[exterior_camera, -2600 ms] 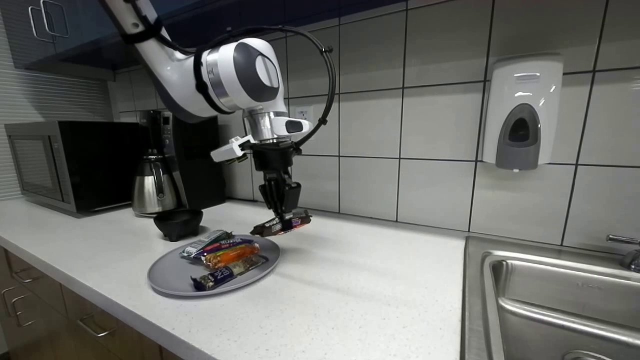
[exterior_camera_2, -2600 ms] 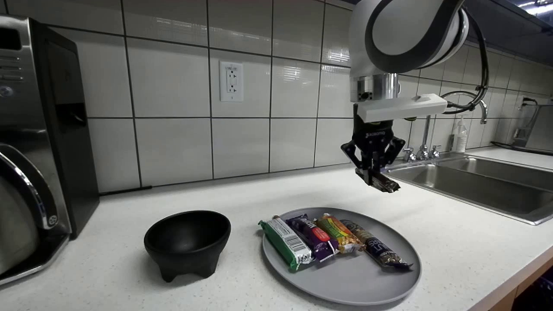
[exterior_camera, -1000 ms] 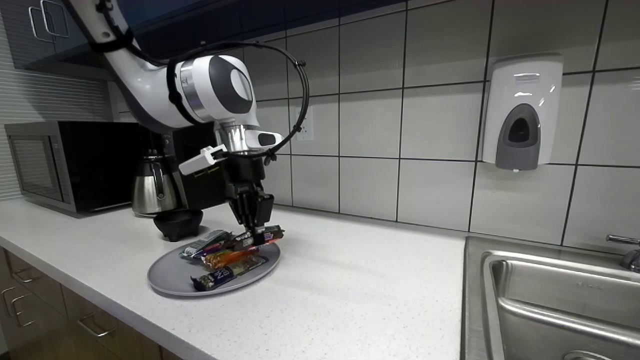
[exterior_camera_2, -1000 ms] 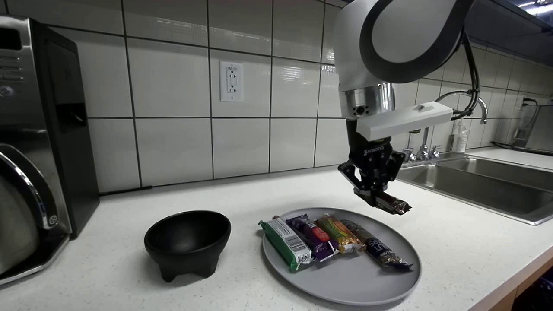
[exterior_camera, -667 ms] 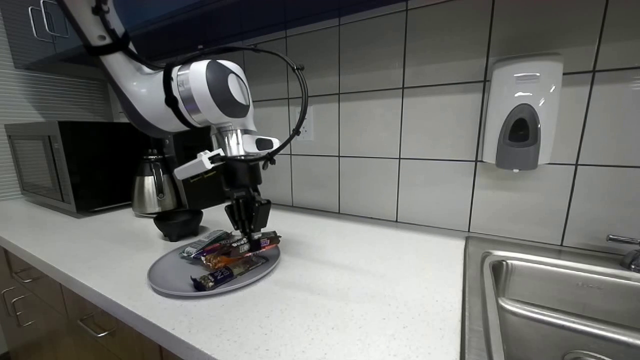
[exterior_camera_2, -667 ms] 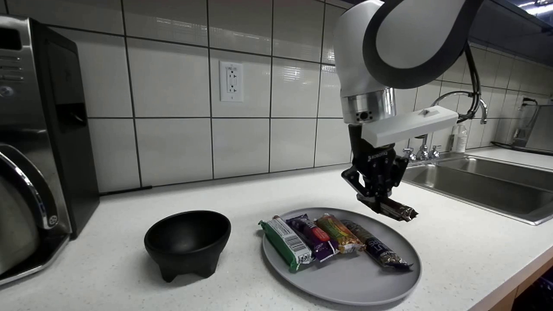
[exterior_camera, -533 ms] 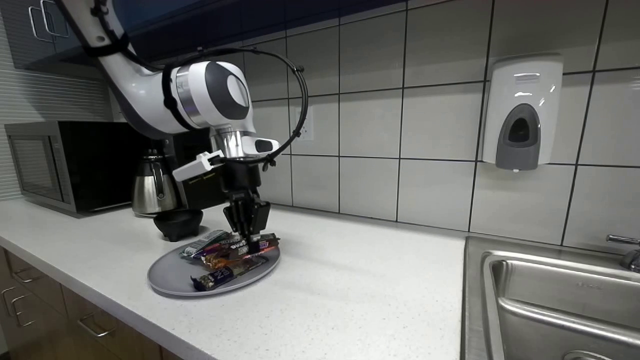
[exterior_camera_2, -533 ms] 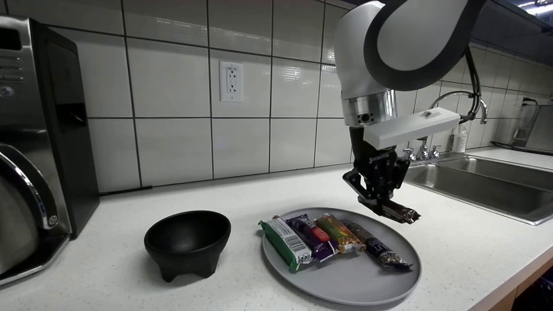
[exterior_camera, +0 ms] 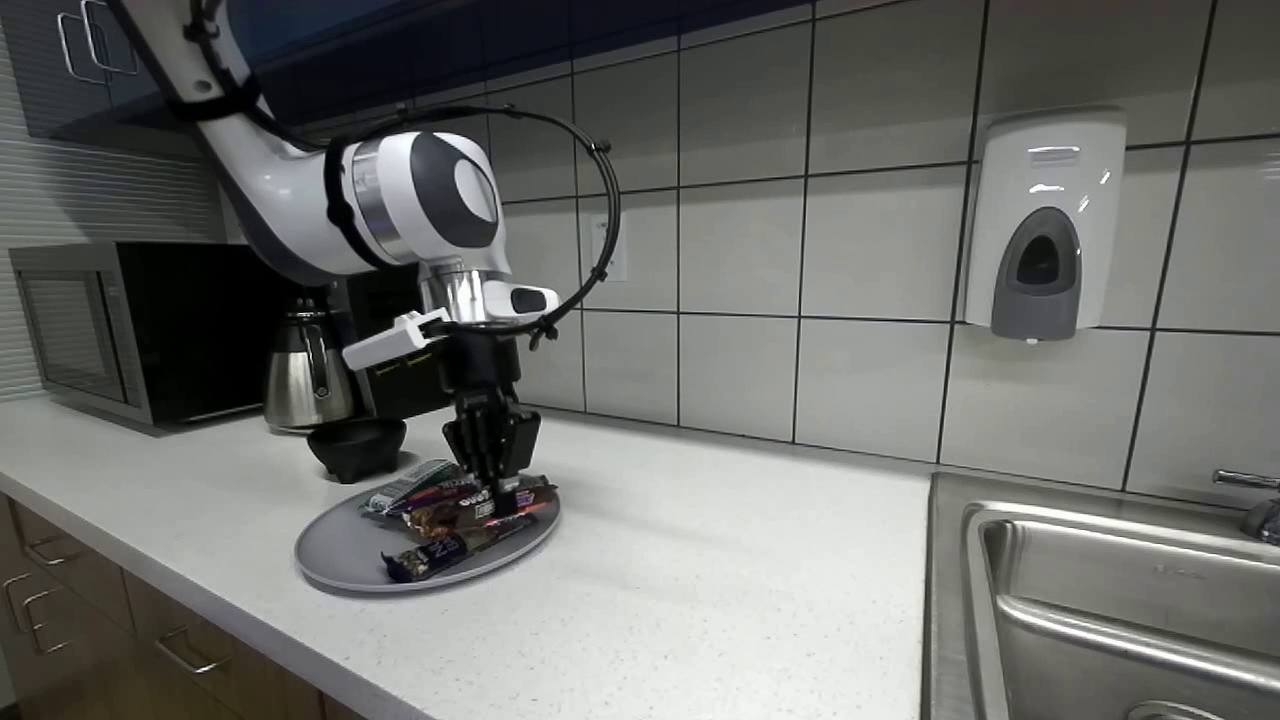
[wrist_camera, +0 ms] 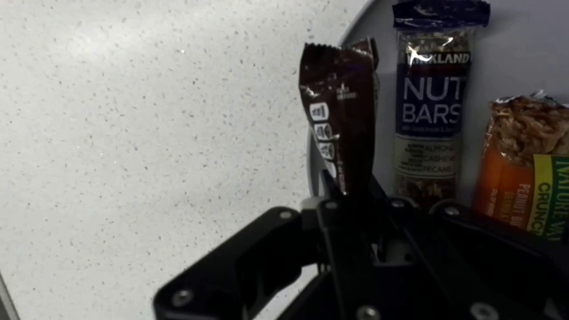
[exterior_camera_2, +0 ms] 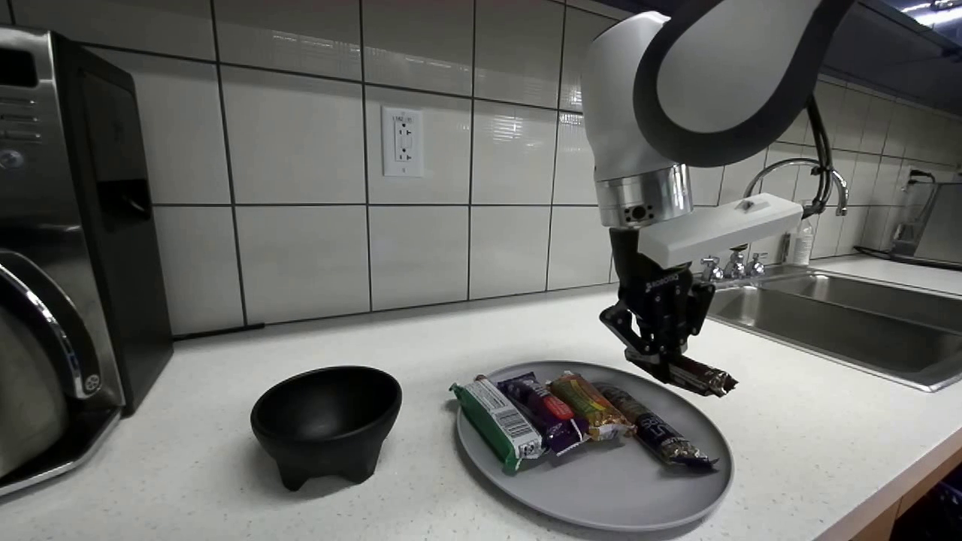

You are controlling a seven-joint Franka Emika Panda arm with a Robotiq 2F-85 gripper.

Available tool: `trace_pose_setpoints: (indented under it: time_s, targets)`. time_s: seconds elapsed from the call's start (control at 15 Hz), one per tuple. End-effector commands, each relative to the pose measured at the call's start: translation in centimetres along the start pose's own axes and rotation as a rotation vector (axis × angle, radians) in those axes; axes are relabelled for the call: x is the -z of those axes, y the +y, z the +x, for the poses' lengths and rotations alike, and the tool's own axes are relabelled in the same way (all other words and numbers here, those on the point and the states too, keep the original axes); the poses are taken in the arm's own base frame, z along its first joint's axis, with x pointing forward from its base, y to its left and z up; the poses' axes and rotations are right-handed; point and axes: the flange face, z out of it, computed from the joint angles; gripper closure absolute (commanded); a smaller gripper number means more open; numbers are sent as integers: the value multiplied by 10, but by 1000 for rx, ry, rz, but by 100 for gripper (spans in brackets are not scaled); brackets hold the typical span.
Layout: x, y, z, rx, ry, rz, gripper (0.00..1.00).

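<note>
The brown bar point(wrist_camera: 340, 102) is located at the edge of the plate point(exterior_camera_2: 594, 503), directly beside the nut bar point(wrist_camera: 429, 102). In the wrist view it overlaps the plate's rim; contact with the plate cannot be determined. The end effector point(wrist_camera: 353, 189) is clamped on the brown bar near mid-length, with one end projecting on either side.

The nut bar lies flat on the plate, label facing up. Adjacent to it, in order, lie the orange bar point(exterior_camera_2: 590, 406), the purple bar point(exterior_camera_2: 545, 412) and the green bar point(exterior_camera_2: 500, 421). The green bar reaches the rim.

The plate is gray and rests on the white table point(exterior_camera: 700, 600). A black bowl point(exterior_camera_2: 323, 451) stands upright on the table, on the green bar's side, apart from the plate. Beyond the bowl, in an exterior view, stand the carafe point(exterior_camera: 308, 378) and the microwave point(exterior_camera: 200, 330). At the opposite end, the sink point(exterior_camera: 1100, 570) is set into the table. The dispenser point(exterior_camera: 1045, 225) and the outlet point(exterior_camera_2: 403, 141) are mounted on the tiled wall point(exterior_camera: 885, 250).
</note>
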Motion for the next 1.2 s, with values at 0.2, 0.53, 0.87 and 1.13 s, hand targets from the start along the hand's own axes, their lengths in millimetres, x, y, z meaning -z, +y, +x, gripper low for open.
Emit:
trace_pose_setpoints:
  time_s: [0.2, 0.53, 0.87, 1.13]
  targets:
    - [2, 1, 5, 30, 2, -12, 37]
    - [4, 2, 8, 24, 5, -10, 1]
    - [16, 3, 10, 9, 27, 18, 0]
    - [28, 5, 8, 2, 47, 40, 0]
